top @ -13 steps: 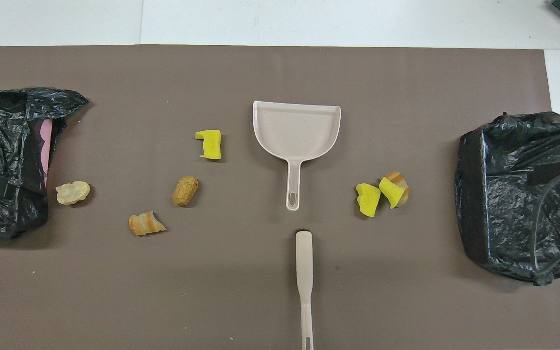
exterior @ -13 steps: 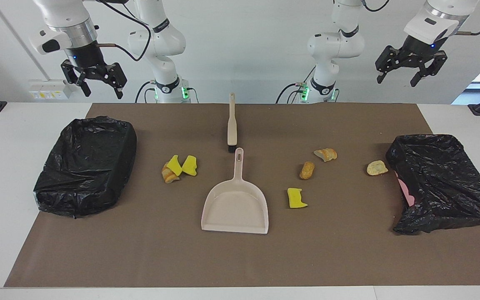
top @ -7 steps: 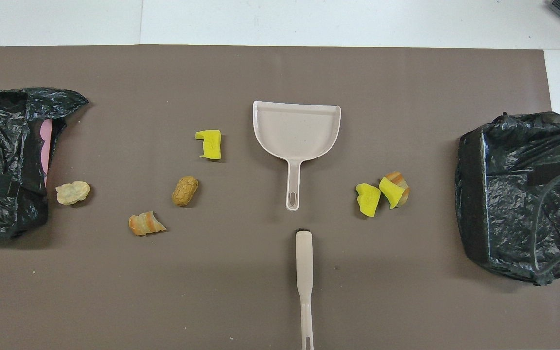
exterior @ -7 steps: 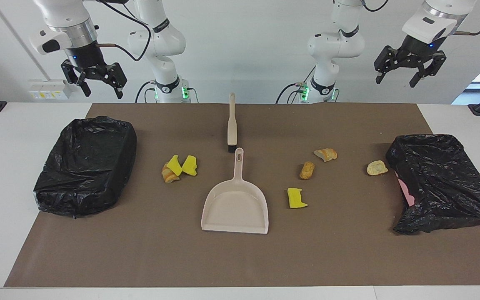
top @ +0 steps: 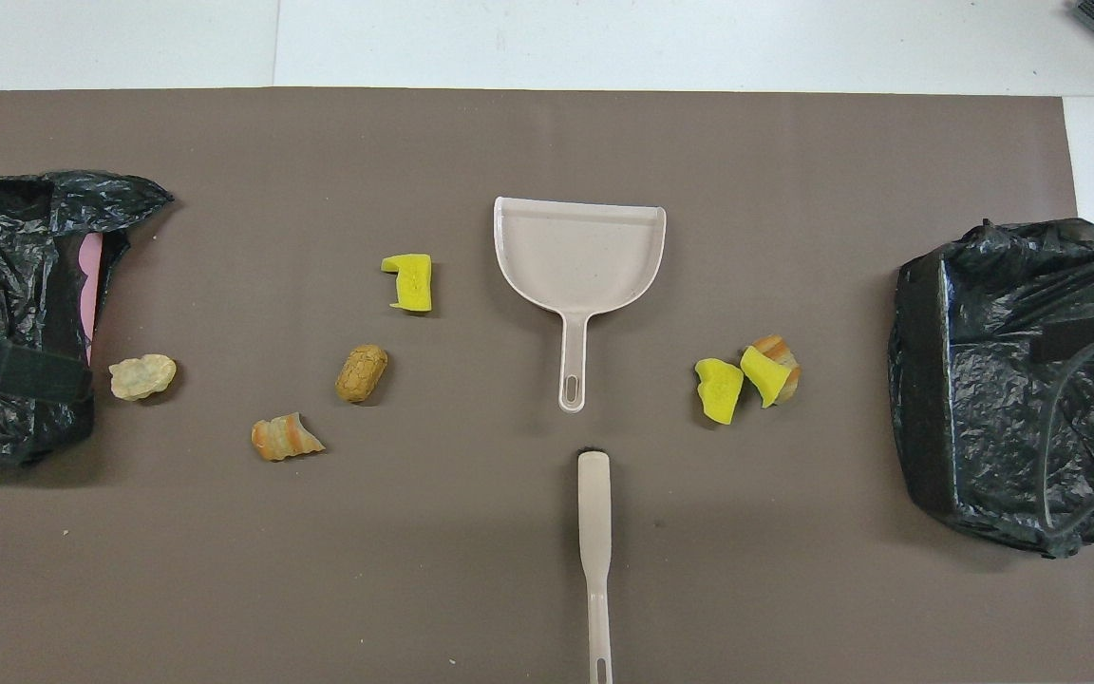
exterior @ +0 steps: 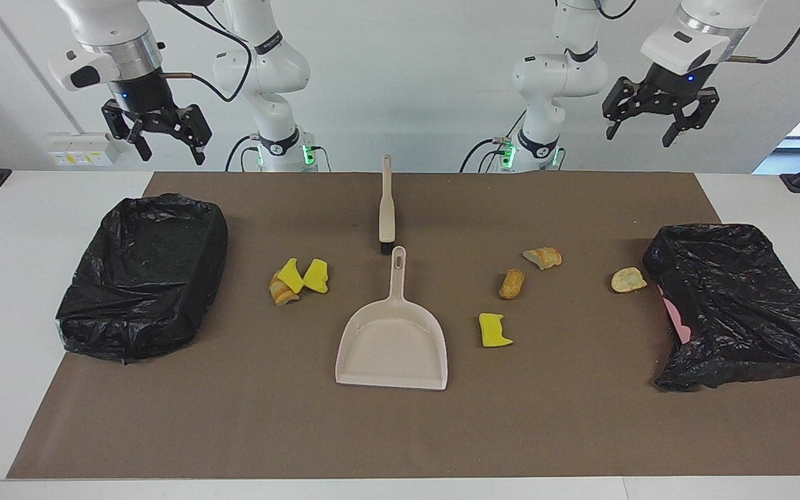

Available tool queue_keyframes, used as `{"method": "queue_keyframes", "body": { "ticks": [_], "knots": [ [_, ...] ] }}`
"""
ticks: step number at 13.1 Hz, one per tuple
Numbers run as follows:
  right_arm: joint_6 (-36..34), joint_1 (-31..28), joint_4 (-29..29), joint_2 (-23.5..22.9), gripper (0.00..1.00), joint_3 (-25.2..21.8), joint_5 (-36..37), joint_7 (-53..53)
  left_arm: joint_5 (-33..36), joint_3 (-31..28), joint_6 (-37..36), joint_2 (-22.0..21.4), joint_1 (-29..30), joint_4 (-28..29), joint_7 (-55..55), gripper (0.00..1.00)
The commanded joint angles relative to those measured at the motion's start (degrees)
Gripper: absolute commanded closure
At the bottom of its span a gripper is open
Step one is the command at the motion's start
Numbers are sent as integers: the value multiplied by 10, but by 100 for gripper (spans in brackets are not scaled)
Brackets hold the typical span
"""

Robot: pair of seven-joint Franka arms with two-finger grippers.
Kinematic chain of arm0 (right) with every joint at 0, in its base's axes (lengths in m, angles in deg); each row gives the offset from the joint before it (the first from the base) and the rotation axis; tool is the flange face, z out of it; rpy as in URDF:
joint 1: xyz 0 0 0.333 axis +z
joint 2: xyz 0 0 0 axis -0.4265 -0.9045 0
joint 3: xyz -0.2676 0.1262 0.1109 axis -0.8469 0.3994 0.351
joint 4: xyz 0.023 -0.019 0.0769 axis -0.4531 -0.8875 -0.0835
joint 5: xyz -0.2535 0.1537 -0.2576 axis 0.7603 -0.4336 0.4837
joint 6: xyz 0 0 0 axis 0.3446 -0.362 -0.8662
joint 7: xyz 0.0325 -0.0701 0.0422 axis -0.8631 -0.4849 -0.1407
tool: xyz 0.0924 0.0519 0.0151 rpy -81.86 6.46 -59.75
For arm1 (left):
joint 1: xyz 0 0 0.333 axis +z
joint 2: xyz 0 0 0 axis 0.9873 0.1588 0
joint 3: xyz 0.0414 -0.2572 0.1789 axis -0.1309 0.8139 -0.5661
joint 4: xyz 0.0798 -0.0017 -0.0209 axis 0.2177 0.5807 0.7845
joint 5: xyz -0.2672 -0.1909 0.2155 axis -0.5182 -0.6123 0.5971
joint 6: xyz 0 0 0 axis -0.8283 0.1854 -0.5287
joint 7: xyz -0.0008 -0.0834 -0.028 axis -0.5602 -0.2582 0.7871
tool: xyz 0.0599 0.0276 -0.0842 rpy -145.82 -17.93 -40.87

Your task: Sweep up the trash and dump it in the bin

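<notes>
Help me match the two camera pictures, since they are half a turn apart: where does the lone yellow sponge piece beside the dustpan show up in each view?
Facing view: the yellow sponge piece lies low and right of centre, just right of the dustpan.
Overhead view: the same piece lies left of centre, just left of the dustpan's scoop.
Shared landmark: the dustpan, at mid-table in both views, handle pointing toward the robots and the brush.
</notes>
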Motion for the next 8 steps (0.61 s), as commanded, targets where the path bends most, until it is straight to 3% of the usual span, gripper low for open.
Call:
{"method": "queue_keyframes", "body": {
  "ticks": [1,4,8],
  "knots": [
    [-15,-7,2,3,0,2,-4,14,2,44,34,-44,-5,71,49,0],
    [-15,-7,2,3,0,2,-4,15,-20,60,50,-55,-54,107,84,0],
    [-15,-7,2,3,0,2,-4,14,-22,60,115,-56,-182,177,191,0]
  ]
}}
